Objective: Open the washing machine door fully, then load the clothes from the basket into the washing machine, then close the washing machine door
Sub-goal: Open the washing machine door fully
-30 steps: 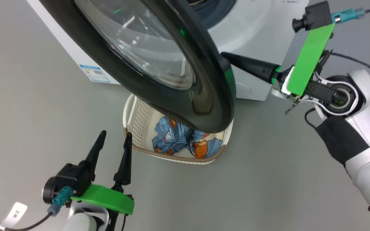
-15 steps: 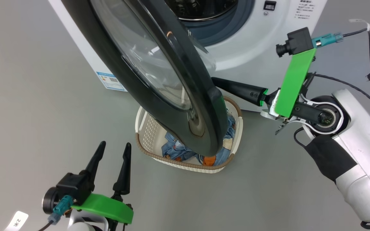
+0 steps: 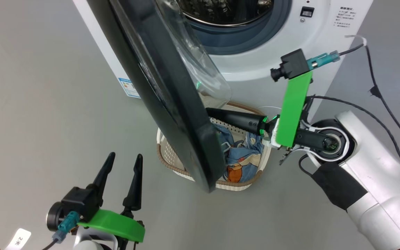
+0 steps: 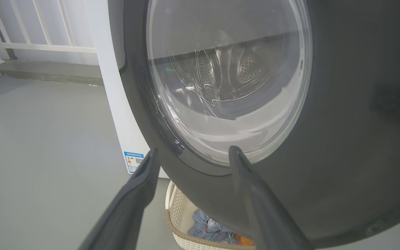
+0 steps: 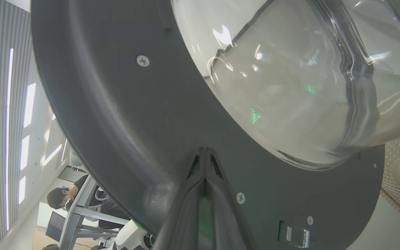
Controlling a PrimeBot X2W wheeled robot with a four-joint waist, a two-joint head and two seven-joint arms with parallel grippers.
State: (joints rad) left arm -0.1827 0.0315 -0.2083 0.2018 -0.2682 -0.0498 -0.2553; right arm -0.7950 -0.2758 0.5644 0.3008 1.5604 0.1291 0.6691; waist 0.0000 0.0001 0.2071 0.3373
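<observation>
The white washing machine (image 3: 255, 69) stands at the top with its steel drum exposed. The washing machine door (image 3: 172, 104) hangs partly swung out, nearly edge-on, its glass bowl (image 3: 200, 69) facing the drum. My right gripper (image 3: 211, 113) is shut, with its tips pressed on the door's dark inner face (image 5: 116, 104) just under the glass bowl (image 5: 290, 86); the right gripper (image 5: 205, 150) holds nothing. On the floor below the door sits the basket (image 3: 252, 180) with the clothes (image 3: 241, 156) inside. My left gripper (image 3: 120, 163) is open, low at left, facing the door's outer side (image 4: 342, 139); the left gripper (image 4: 193, 151) is empty.
A blue label (image 3: 130, 87) marks the machine's lower corner. Grey floor (image 3: 47, 121) spreads left of the door. A white railing (image 4: 30, 45) stands behind the machine. A person (image 5: 61, 198) sits at a desk far off. The basket (image 4: 186, 236) lies partly under the door.
The door has swung further out, from showing its outer face to nearly edge-on, with my shut right gripper following against its inner side. The head camera has shifted. My left gripper has moved a little.
</observation>
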